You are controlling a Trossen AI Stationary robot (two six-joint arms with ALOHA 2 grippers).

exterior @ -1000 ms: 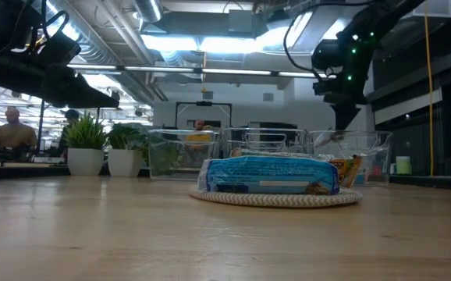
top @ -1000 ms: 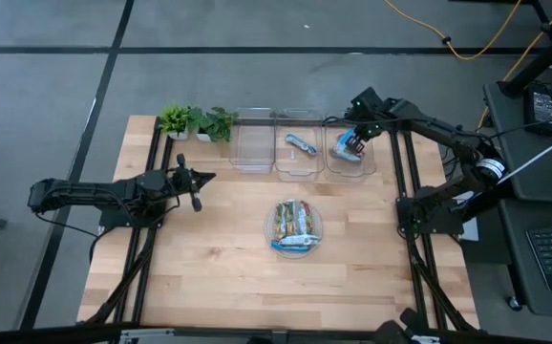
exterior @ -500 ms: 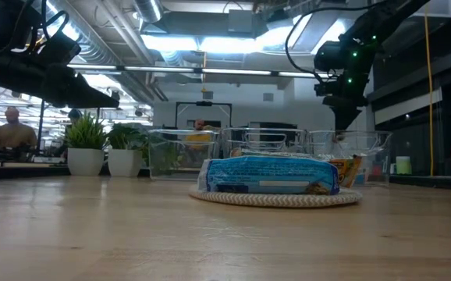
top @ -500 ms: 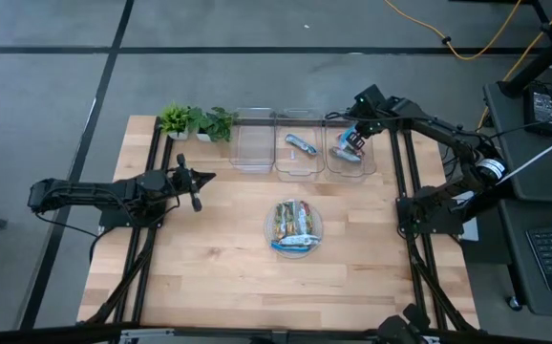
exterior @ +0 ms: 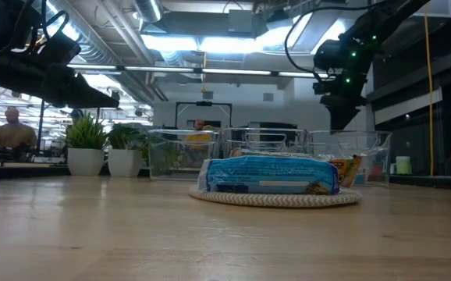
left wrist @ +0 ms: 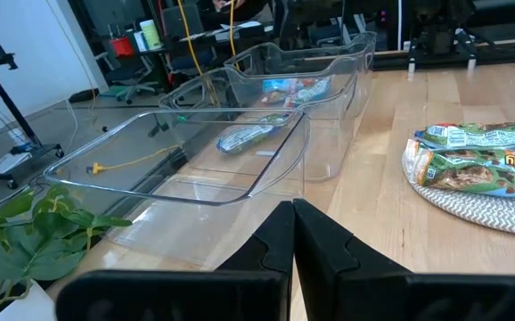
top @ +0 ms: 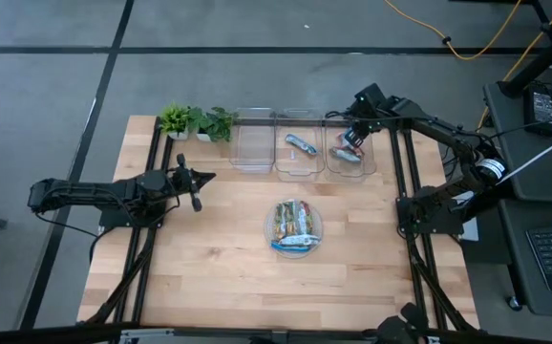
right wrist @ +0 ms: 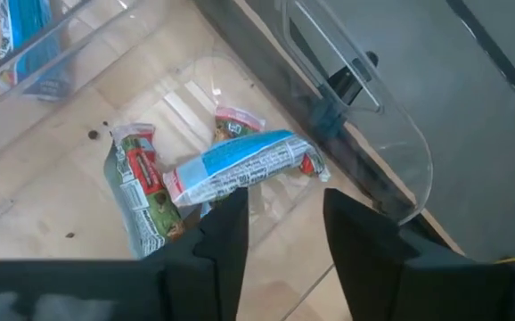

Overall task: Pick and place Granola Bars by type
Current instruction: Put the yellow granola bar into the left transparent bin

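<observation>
The bars [top: 296, 225] are flat, oblong packs in shiny wrappers, mostly blue and white, some green. One stack lies on a round woven-edged plate [top: 315, 238] near the centre of the table [top: 209, 268]. Behind the plate stand three clear bins in a row. The left bin [top: 251, 151] holds no bars. The middle bin [top: 300, 156] holds one pack [top: 301, 143]. The right bin [top: 350, 159] holds three packs, as the right wrist view shows: a blue and white one [right wrist: 240, 165] lying across a green and red one [right wrist: 142, 192], and a third mostly hidden.

The right gripper [top: 355, 137] hangs above the right bin, jaws parted, holding nothing. The left gripper [top: 196, 182] waits at the table's left side, jaws closed.

Two potted plants [top: 198, 122] stand at the far left corner. Beyond the table is a workshop with ceiling lights; a person [exterior: 10, 127], possibly seated, is at the far left.
</observation>
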